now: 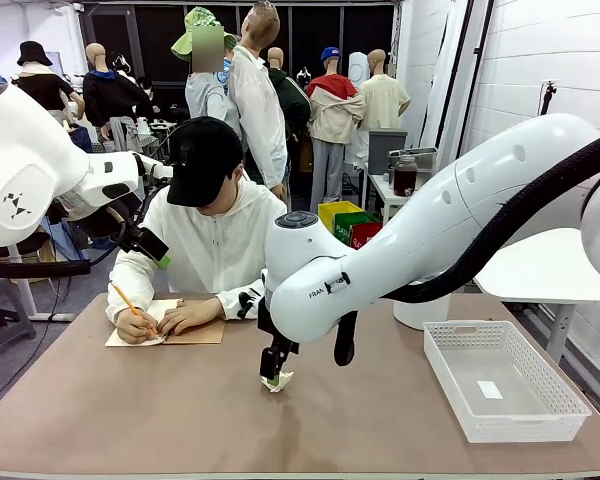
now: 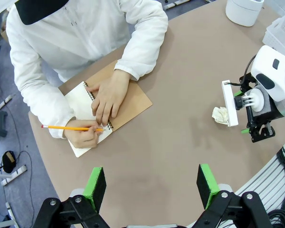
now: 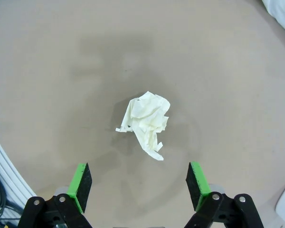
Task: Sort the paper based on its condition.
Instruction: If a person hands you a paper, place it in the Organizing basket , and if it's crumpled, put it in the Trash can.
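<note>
glossy white rounded right arm, tiny FRANKA lettering mid-frame, fat black ribbed cable looping over it, matte black right gripper, lime-green pads, shiny screw heads along the bottom edge

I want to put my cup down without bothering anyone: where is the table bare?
Bare: the near left of the table, between the notebook and the near edge, and the strip between the crumpled paper and the basket. Crowded: the notebook under the person's hands, and mid-table, where the right gripper hangs over that paper.
</note>
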`<state>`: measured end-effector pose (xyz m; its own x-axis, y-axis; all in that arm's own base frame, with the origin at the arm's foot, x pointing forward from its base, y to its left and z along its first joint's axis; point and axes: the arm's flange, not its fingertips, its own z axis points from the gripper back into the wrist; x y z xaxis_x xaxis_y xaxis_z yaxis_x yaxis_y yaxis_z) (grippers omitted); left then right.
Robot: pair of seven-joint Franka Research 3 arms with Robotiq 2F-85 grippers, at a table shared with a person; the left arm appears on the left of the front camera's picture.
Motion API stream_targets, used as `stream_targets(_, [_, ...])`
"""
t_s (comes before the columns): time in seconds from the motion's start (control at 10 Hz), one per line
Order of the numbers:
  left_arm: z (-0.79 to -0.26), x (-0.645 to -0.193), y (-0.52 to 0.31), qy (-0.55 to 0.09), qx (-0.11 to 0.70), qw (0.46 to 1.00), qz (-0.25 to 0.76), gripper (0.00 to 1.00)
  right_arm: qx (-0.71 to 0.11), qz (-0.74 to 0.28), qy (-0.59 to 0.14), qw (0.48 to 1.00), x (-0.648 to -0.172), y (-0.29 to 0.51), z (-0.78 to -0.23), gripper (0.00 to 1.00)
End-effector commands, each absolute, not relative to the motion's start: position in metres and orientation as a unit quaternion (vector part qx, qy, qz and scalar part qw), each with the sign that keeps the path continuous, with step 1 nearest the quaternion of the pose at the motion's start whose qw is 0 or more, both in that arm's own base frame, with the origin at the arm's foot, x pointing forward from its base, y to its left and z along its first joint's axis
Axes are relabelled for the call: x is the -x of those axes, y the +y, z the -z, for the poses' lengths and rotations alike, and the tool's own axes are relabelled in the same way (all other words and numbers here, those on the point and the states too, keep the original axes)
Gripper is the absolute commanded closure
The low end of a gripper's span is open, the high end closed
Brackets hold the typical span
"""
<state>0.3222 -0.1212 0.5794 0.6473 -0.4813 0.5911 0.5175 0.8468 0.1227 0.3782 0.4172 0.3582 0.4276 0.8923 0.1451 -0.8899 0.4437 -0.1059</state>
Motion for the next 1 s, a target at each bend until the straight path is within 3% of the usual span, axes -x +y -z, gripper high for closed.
stream_targets(0.0, [-0.579, -0.323, -0.12, -0.318, 0.031, 0.907, 0.274, 0.0, 0.004, -0.529, -0.085, 0.844, -0.39, 0.425, -0.35, 0.0])
stream_targets(0.9, [-0.579, -0.323, -0.12, -0.318, 0.031, 0.907, 0.274, 0.0, 0.011, -0.527, -0.058, 0.848, -0.407, 0.437, -0.313, 0.0])
